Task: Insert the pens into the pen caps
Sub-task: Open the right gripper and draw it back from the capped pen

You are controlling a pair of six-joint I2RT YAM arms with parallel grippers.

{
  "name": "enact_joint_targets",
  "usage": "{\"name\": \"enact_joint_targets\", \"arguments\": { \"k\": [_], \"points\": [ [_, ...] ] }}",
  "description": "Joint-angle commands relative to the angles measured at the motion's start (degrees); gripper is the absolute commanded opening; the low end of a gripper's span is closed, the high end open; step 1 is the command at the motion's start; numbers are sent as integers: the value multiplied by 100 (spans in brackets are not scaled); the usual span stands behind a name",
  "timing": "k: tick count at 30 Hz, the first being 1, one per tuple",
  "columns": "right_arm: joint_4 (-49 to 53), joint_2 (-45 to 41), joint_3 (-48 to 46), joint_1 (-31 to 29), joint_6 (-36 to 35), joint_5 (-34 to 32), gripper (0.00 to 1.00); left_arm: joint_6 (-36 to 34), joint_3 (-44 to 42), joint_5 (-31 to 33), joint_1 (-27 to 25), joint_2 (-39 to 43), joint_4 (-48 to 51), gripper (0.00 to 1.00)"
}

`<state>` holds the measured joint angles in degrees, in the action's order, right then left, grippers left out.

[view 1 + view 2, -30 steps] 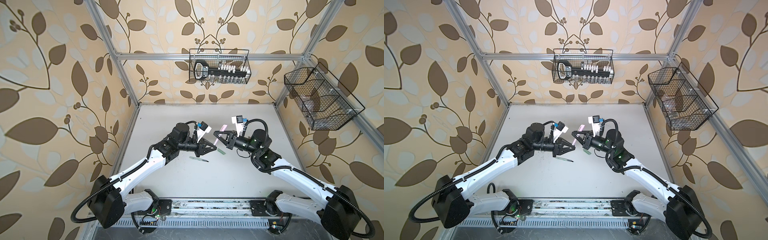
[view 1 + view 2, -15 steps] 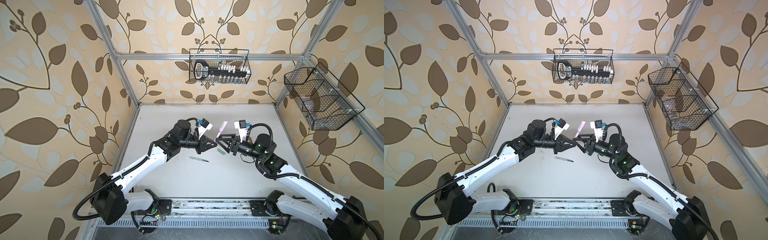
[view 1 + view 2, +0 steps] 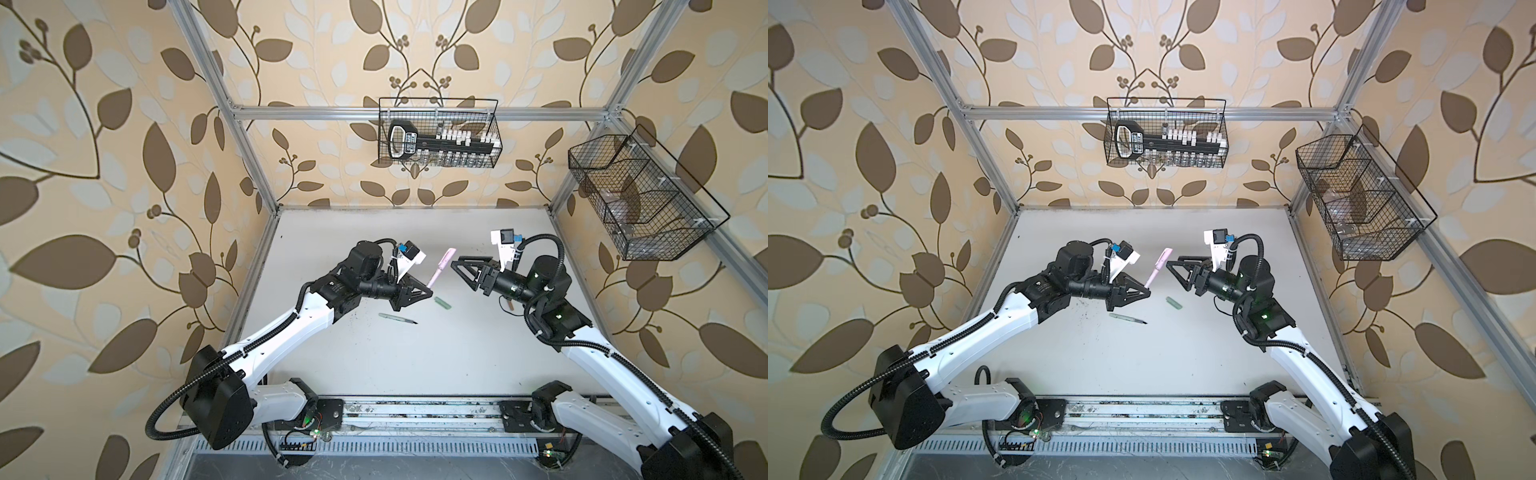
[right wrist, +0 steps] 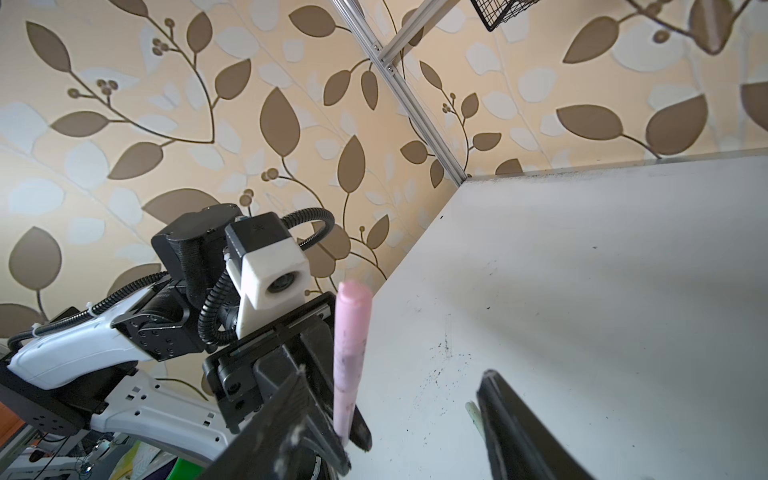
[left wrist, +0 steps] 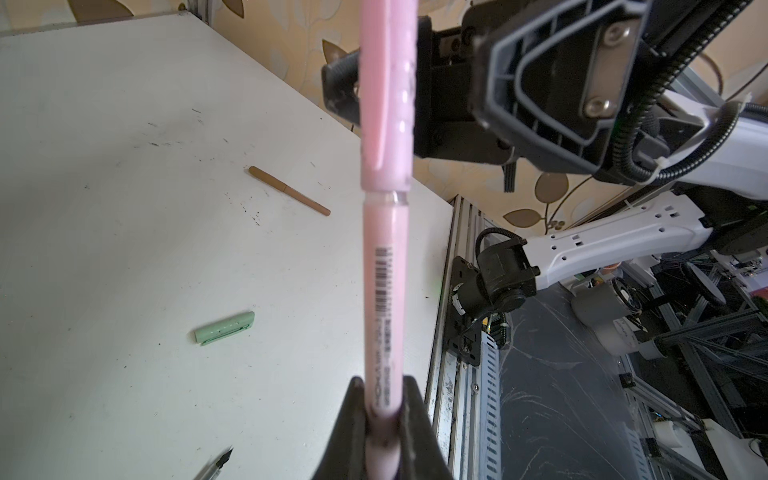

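My left gripper (image 3: 428, 293) (image 3: 1148, 294) (image 5: 384, 386) is shut on the barrel end of the pink pen (image 3: 440, 270) (image 3: 1158, 266) (image 5: 384, 291), held in the air above the table. The pink cap (image 5: 386, 104) sits on its far end. To its right, my right gripper (image 3: 459, 268) (image 3: 1173, 270) (image 4: 395, 374) stands open and empty, its fingers apart from the pink pen (image 4: 351, 353). The green cap (image 3: 442, 302) (image 3: 1174, 302) (image 5: 224, 328) and the uncapped green pen (image 3: 397, 318) (image 3: 1127, 318) lie on the table below. A tan-brown pen (image 5: 289, 196) lies farther right.
A wire basket (image 3: 438, 137) hangs on the back wall and another wire basket (image 3: 640, 199) on the right wall. Aluminium frame posts (image 3: 249, 166) stand at the table's corners. A metal rail (image 3: 415, 415) runs along the front edge.
My right gripper has opened, let go of the pink cap and drawn back to the right. The left gripper still holds the pink pen, now with the cap on it.
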<state>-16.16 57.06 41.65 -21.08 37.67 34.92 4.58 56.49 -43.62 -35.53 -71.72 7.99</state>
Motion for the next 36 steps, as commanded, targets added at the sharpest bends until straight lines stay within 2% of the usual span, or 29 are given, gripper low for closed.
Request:
{"name": "enact_joint_targets", "arguments": {
  "k": [1,11,18,22,31,36],
  "points": [
    [-289,183,286,16,4,323,67,-117,-2,-235,32,194,-61,0],
    [-717,758,619,-18,118,472,64,-120,-41,-283,32,247,-35,0],
    [-748,927,788,-63,110,530,53,-107,-68,-272,35,238,-26,0],
    [-713,974,826,-113,86,536,42,-115,-68,-214,29,246,-25,0],
    [-125,1032,833,-237,-250,442,2,-103,134,313,36,181,-220,0],
    [-10,989,610,-348,-327,342,0,-352,564,582,63,-25,-324,0]
  ]
}}
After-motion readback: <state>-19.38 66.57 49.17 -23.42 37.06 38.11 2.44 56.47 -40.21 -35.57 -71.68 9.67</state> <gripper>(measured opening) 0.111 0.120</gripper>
